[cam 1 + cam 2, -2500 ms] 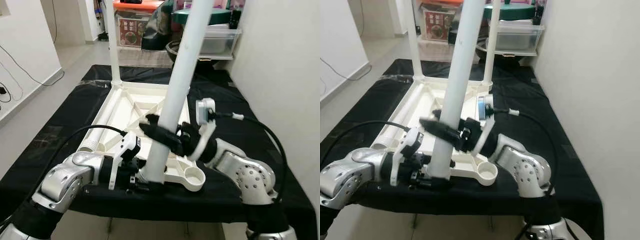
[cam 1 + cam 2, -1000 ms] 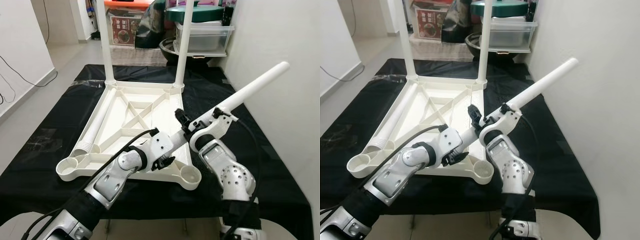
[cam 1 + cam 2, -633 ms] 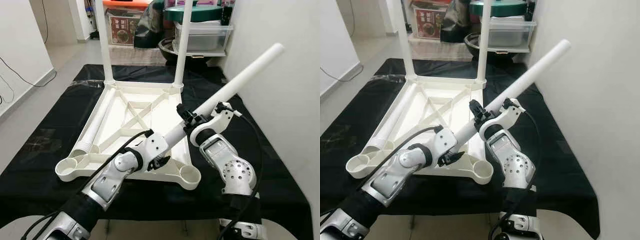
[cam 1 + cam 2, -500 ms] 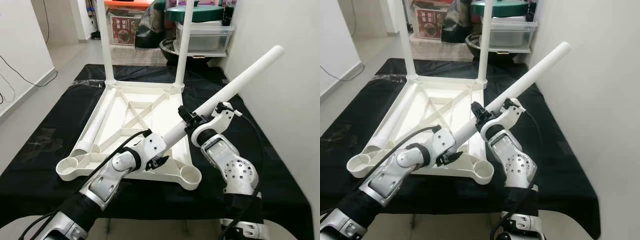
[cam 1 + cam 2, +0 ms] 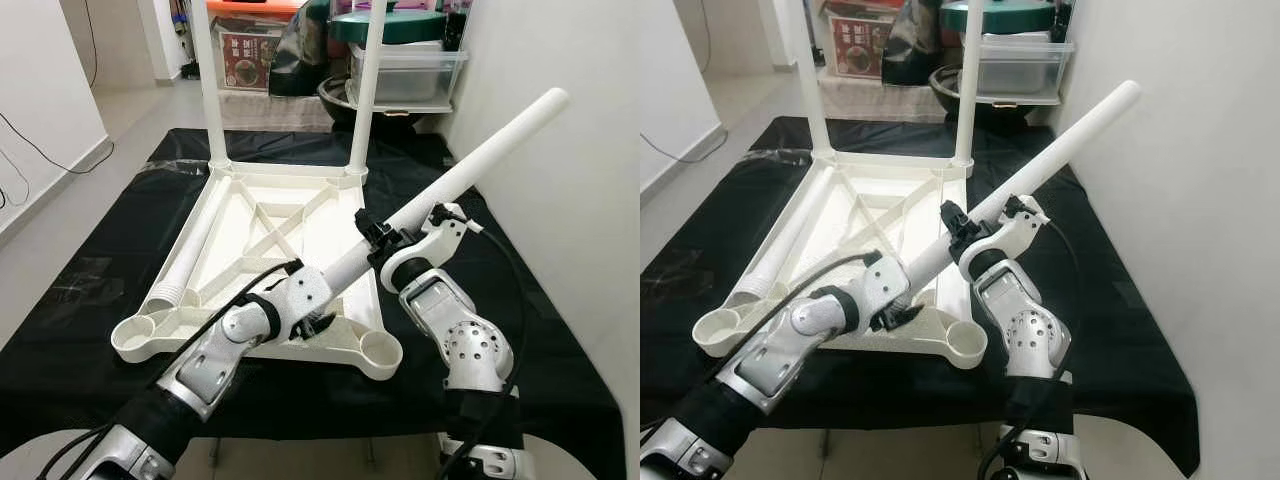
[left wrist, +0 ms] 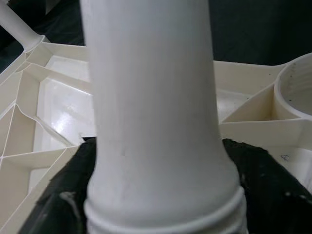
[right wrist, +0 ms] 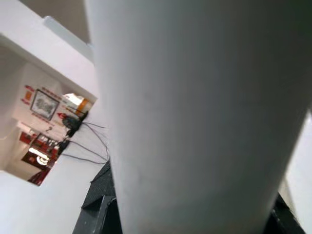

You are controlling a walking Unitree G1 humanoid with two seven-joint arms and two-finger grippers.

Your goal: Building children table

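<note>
A white table top [image 5: 285, 225] lies upside down on the black-covered table [image 5: 100, 270], with two legs [image 5: 206, 85] standing upright in its far corners. A third loose leg [image 5: 180, 275] lies along its left side. I hold a fourth white leg [image 5: 470, 160] slanted up to the right over the near right part. My left gripper [image 5: 312, 308] is shut on its lower end, close to the empty near-right socket [image 5: 380, 350]. My right gripper [image 5: 380, 240] is shut on its middle. The left wrist view shows the leg's ridged end [image 6: 161, 204] near that socket [image 6: 292, 92].
A white wall [image 5: 560, 150] runs close along the right side of the table. Behind the table stand a clear plastic bin [image 5: 405, 75], a dark bowl and a red box [image 5: 250, 45]. An empty socket [image 5: 135, 335] sits at the near left corner.
Since 2.5 s ago the held leg has swung from nearly upright to a slant up to the right. Over the last half second it has barely moved.
</note>
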